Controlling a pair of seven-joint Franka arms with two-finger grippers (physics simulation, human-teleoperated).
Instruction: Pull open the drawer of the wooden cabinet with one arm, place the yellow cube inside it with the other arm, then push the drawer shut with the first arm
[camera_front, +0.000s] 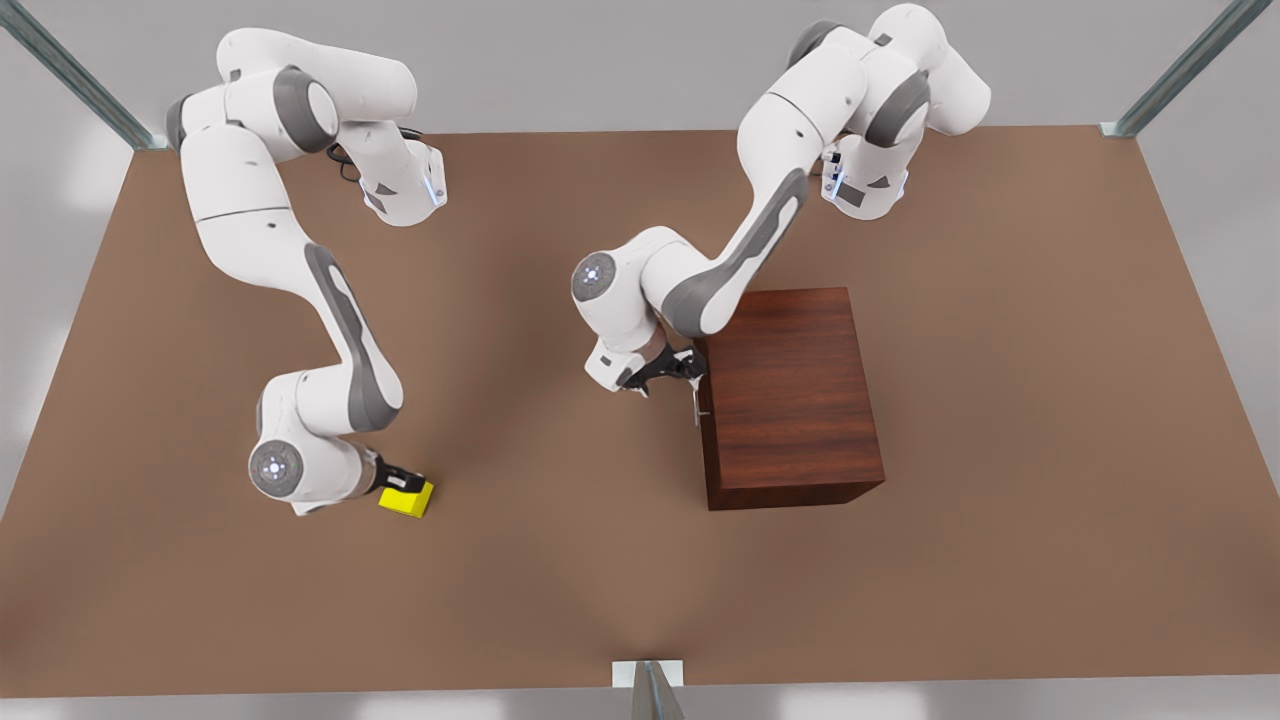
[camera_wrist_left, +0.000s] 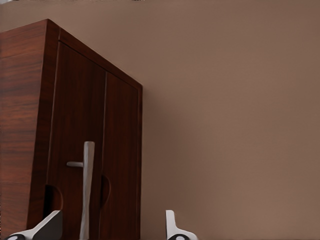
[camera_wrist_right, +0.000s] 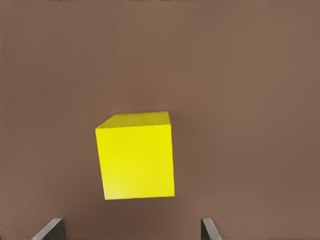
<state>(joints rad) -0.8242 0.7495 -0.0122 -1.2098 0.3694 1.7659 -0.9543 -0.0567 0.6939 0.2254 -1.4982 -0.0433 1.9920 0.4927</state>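
The wooden cabinet (camera_front: 790, 395) stands at mid-table, its drawer (camera_wrist_left: 75, 115) shut flush in the front. The drawer's silver bar handle (camera_wrist_left: 87, 185) faces the front view's left. My left gripper (camera_front: 688, 372) sits right at that handle, and in the left wrist view it (camera_wrist_left: 110, 231) is open with the bar between its fingers. The yellow cube (camera_front: 408, 497) rests on the table at the front view's left. My right gripper (camera_front: 398, 478) hovers over it, and in the right wrist view it (camera_wrist_right: 130, 231) is open, the cube (camera_wrist_right: 136, 156) just beyond its fingertips.
The brown tabletop (camera_front: 560, 560) stretches wide between the cube and the cabinet. Metal frame posts stand at the far corners (camera_front: 1170, 80) and at the near edge's middle (camera_front: 648, 685).
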